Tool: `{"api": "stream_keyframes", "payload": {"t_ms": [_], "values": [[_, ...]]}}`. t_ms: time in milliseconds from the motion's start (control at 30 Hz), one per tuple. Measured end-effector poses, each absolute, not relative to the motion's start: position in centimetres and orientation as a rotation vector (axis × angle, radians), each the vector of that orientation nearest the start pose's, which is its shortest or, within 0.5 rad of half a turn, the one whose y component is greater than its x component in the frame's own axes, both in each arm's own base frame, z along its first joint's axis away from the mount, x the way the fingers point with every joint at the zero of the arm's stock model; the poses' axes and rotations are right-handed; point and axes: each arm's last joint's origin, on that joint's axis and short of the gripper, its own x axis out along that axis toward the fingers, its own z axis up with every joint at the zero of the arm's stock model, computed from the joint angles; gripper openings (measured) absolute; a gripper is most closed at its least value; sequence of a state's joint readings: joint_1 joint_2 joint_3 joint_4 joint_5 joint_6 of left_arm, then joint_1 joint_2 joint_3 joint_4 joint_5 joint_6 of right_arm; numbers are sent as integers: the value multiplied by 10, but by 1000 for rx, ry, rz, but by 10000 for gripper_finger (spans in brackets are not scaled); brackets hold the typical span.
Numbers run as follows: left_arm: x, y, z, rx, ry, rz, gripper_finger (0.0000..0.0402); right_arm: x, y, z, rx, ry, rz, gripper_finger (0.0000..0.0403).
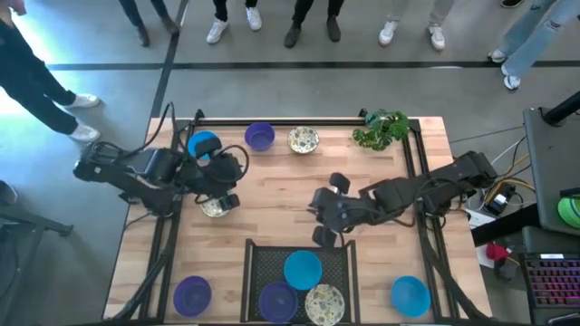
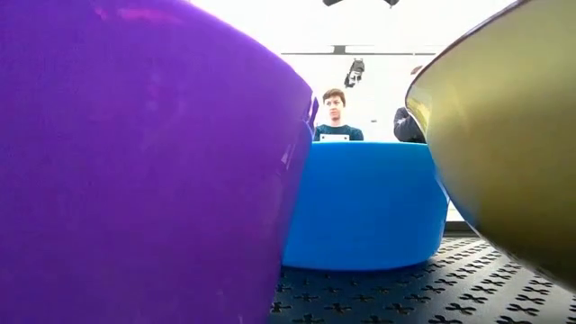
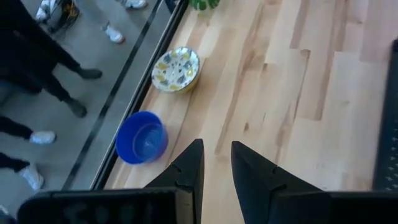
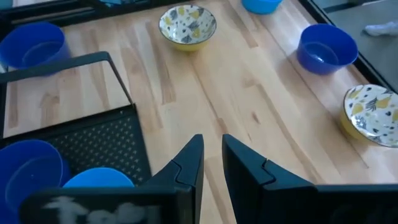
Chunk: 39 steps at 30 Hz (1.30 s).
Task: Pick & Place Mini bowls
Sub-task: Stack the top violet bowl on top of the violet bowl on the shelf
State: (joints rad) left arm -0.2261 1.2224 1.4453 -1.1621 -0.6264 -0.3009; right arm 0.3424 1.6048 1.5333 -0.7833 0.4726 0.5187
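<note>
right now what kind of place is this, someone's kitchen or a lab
Most likely a lab or demo floor, not a kitchen. Two robot arms work at a framed wooden table holding mini bowls and a black mesh tray, a ring of people stands watching, and a keyboard sits alongside.

- A pale wooden plank table with a black metal frame along its edges.
- A black wire-mesh rectangular tray sits at the table's near edge, in the middle.
- A leafy green plant stands at the far right corner.
- Several people's legs and white sneakers line the grey floor beyond the table.
- A person in a dark top faces the table from the room behind.
</note>
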Motion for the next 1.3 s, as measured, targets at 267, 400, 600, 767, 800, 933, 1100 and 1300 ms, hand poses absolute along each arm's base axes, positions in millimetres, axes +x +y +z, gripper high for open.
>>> {"api": "stream_keyframes", "payload": {"t_ms": [267, 400, 600, 767, 800, 933, 1100, 1300], "values": [[212, 2, 379, 56, 854, 602, 75, 320, 100, 343, 147, 720, -317, 54], [212, 24, 375, -15, 884, 634, 75, 317, 98, 344, 140, 730, -325, 53], [217, 65, 369, -117, 881, 660, 75, 311, 93, 353, 126, 678, -384, 52], [227, 103, 356, -254, 862, 590, 75, 304, 85, 364, 145, 648, -396, 52], [229, 110, 352, -284, 849, 574, 75, 303, 84, 365, 149, 641, -399, 52], [239, 132, 334, -319, 859, 555, 75, 299, 81, 370, 157, 627, -404, 52], [245, 149, 316, -226, 949, 523, 75, 297, 80, 371, 147, 629, -418, 52], [242, 157, 307, -66, 1038, 360, 75, 296, 79, 370, 140, 633, -425, 52]]}}
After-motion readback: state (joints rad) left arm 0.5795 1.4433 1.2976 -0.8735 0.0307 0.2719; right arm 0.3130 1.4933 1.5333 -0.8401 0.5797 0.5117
